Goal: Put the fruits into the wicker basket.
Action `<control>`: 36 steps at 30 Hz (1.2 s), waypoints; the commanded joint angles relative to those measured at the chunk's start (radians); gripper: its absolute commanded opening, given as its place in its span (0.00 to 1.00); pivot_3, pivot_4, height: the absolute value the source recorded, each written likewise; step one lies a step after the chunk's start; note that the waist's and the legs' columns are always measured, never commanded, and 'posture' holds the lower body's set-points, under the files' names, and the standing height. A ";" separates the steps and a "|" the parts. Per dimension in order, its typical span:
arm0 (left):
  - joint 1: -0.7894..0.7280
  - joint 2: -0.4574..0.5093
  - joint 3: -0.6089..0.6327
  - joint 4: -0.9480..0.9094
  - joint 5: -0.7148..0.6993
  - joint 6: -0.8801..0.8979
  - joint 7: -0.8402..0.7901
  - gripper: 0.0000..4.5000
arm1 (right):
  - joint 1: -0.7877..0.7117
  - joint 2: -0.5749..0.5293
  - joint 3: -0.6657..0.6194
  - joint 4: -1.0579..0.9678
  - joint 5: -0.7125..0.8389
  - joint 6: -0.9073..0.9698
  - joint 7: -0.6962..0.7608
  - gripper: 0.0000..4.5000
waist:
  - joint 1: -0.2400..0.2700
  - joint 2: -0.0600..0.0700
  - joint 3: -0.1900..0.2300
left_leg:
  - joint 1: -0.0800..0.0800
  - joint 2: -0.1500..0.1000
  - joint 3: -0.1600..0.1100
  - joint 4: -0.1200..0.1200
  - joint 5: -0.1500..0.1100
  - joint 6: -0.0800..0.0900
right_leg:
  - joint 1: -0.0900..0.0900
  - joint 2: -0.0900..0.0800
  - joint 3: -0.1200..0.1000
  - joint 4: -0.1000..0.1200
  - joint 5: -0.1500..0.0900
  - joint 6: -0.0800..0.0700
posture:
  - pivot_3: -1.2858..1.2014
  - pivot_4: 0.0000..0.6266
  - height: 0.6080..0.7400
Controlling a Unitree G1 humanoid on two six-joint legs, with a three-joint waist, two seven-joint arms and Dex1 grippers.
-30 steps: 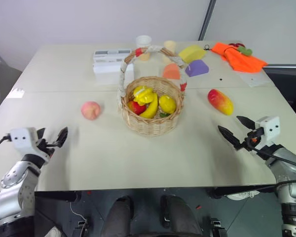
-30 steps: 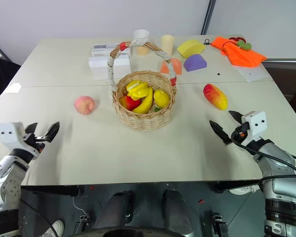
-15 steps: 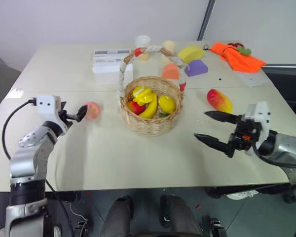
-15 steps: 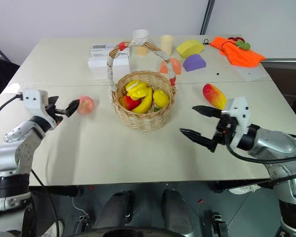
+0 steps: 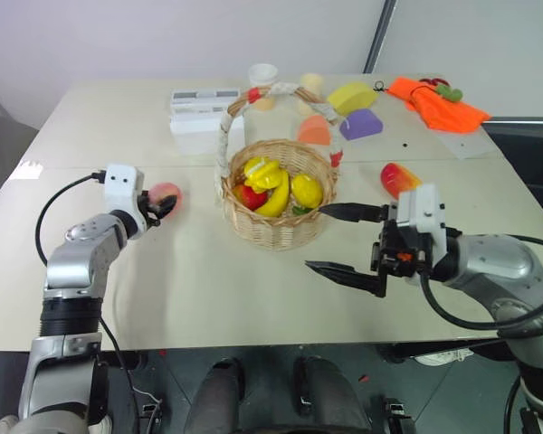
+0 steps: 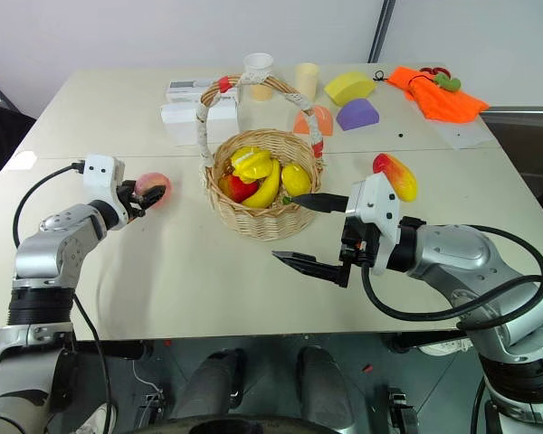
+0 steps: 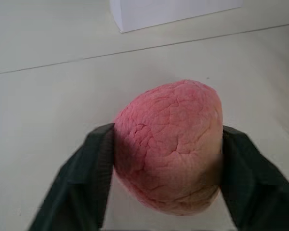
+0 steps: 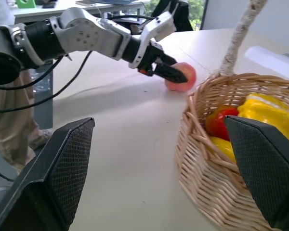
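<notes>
Fingers of the left gripper [image 7: 166, 159] press against both sides of the small round pink-orange peach [image 7: 169, 144], which sits on the pale table [image 5: 208, 289] to the left of the round tan wicker basket [image 5: 279, 194]. From the head camera the same clamp shows, the peach [image 6: 152, 188] half hidden behind the black fingertips of the left gripper [image 6: 143, 196], with bare tabletop between it and the basket wall.

The right gripper [image 5: 335, 240] hangs in front of the basket with its two long black fingers spread wide and nothing between them, pointing across toward the robot's left; its upper fingertip [image 5: 330, 211] lies just beside the basket's near rim.

Behind that gripper's white housing, the oval mango, red fading to yellow [image 6: 395, 175], lies on the table to the right of the basket, partly covered by the arm.

The basket already holds yellow and red toy fruit [image 5: 273, 185], and its tall arched handle wrapped in white with red bands [image 5: 253, 95] rises over them. Beyond it stand a white box [image 5: 204, 108], two pale cups [image 6: 259, 70], orange [image 5: 314, 132], yellow [image 5: 352, 97] and purple dome-shaped blocks [image 5: 360, 125], and an orange cloth [image 5: 439, 104] at the far right corner.
</notes>
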State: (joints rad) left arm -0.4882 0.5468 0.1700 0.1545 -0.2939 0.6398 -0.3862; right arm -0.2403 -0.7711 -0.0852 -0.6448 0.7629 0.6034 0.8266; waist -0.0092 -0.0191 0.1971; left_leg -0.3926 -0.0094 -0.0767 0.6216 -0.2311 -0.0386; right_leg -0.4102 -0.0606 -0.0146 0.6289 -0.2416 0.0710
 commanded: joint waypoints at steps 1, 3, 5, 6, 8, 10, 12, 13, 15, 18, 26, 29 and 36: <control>0.007 0.031 0.010 -0.033 0.023 -0.027 -0.011 0.53 | 0.002 -0.003 -0.022 -0.024 -0.011 -0.027 0.000 1.00 | -0.001 0.000 0.000 | 0.000 0.000 0.000 0.000 0.000 0.000 | 0.000 0.000 0.000 0.000 0.000 0.000 | 0.52 0.24 1.00; 0.049 0.051 0.053 -0.091 -0.004 -0.044 -0.046 0.53 | 0.009 -0.008 -0.040 -0.017 -0.016 -0.035 0.002 1.00 | -0.003 0.000 0.000 | 0.000 0.000 0.000 0.000 0.000 0.000 | 0.000 0.000 0.000 0.000 0.001 -0.001 | 0.52 0.24 1.00; 0.103 0.074 0.109 -0.201 -0.083 -0.056 -0.129 0.53 | 0.006 -0.012 -0.072 0.004 -0.011 -0.040 0.002 1.00 | -0.004 0.000 0.000 | 0.000 0.001 0.000 -0.001 0.000 0.000 | -0.001 0.000 0.000 0.000 0.001 -0.001 | 0.52 0.24 1.00; 0.128 0.081 0.136 -0.268 -0.139 -0.049 -0.180 0.53 | 0.003 -0.013 -0.089 0.018 -0.008 -0.042 0.002 1.00 | -0.004 -0.001 0.000 | 0.000 0.001 0.000 -0.001 0.000 0.000 | -0.001 -0.001 0.000 0.000 0.001 -0.001 | 0.52 0.24 1.00; 0.149 0.089 0.178 -0.413 -0.304 0.027 -0.266 0.53 | -0.006 -0.014 -0.125 0.059 0.000 -0.045 0.003 1.00 | 0.001 -0.001 0.001 | -0.001 0.002 0.001 -0.001 0.000 0.000 | -0.002 -0.001 0.000 0.000 -0.001 -0.005 | 0.52 0.24 1.00; 0.128 0.100 0.168 -0.523 -0.437 0.125 -0.304 0.53 | -0.014 -0.018 -0.147 0.103 -0.003 -0.050 0.014 1.00 | 0.014 -0.001 0.001 | -0.002 0.002 0.000 0.000 0.000 0.000 | -0.002 -0.002 0.000 0.000 -0.001 -0.005 | 0.52 0.24 1.00; 0.074 0.085 0.104 -0.571 -0.465 0.165 -0.286 0.53 | -0.014 -0.024 -0.145 0.138 -0.026 -0.064 0.029 1.00 | 0.024 -0.001 0.001 | -0.002 0.001 0.001 0.001 0.000 0.000 | 0.000 -0.002 0.000 -0.001 -0.001 -0.005 | 0.52 0.24 1.00; 0.046 0.072 0.069 -0.584 -0.456 0.171 -0.271 0.53 | -0.014 -0.026 -0.141 0.152 -0.039 -0.072 0.034 1.00 | 0.027 -0.001 0.001 | -0.002 0.001 0.002 0.002 0.000 0.000 | 0.001 -0.002 0.000 -0.001 -0.001 -0.005 | 0.52 0.24 1.00; -0.041 0.021 -0.038 -0.562 -0.380 0.160 -0.212 0.53 | -0.014 -0.023 -0.130 0.173 -0.061 -0.086 0.038 1.00 | 0.025 -0.001 0.001 | -0.002 0.001 0.003 0.005 0.000 0.000 | 0.002 -0.002 -0.001 -0.001 -0.002 -0.003 | 0.52 0.24 1.00; -0.146 -0.050 -0.203 -0.480 -0.236 0.114 -0.152 0.53 | -0.010 -0.002 -0.122 0.185 -0.085 -0.095 0.015 1.00 | 0.022 -0.001 0.001 | -0.002 -0.001 0.004 0.006 0.000 0.000 | 0.003 -0.002 0.000 -0.001 -0.002 -0.001 | 0.52 0.24 1.00; -0.146 -0.129 -0.273 -0.430 -0.162 0.039 -0.165 0.99 | -0.006 0.019 -0.114 0.389 -0.334 -0.153 -0.174 1.00 | 0.009 -0.001 0.001 | -0.001 0.001 0.010 0.005 -0.003 0.005 | -0.001 0.003 0.005 0.001 0.001 0.001 | 0.52 0.24 1.00; -0.094 -0.108 -0.231 -0.485 -0.234 0.035 -0.251 0.99 | -0.070 0.022 -0.101 0.562 -0.433 -0.207 -0.241 1.00 | 0.003 -0.001 0.001 | 0.000 0.002 0.012 0.005 -0.003 0.005 | -0.001 0.003 0.007 0.001 0.000 -0.001 | 0.52 0.24 1.00; 0.025 -0.006 -0.206 -0.571 -0.286 0.051 -0.352 0.99 | -0.271 0.044 -0.032 0.999 -0.585 -0.366 -0.254 1.00 | -0.007 0.000 0.001 | 0.001 0.002 0.016 0.006 -0.003 0.005 | -0.001 0.003 0.011 0.001 0.000 -0.002 | 0.52 0.24 1.00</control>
State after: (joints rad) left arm -0.4735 0.5279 -0.0606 -0.3663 -0.5606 0.6933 -0.7204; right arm -0.4630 -0.7324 -0.1217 0.2820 0.2068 0.2923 0.5750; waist -0.0163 -0.0192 0.1979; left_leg -0.3913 -0.0078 -0.0606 0.6278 -0.2339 -0.0334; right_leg -0.4111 -0.0574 -0.0035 0.6307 -0.2415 0.0689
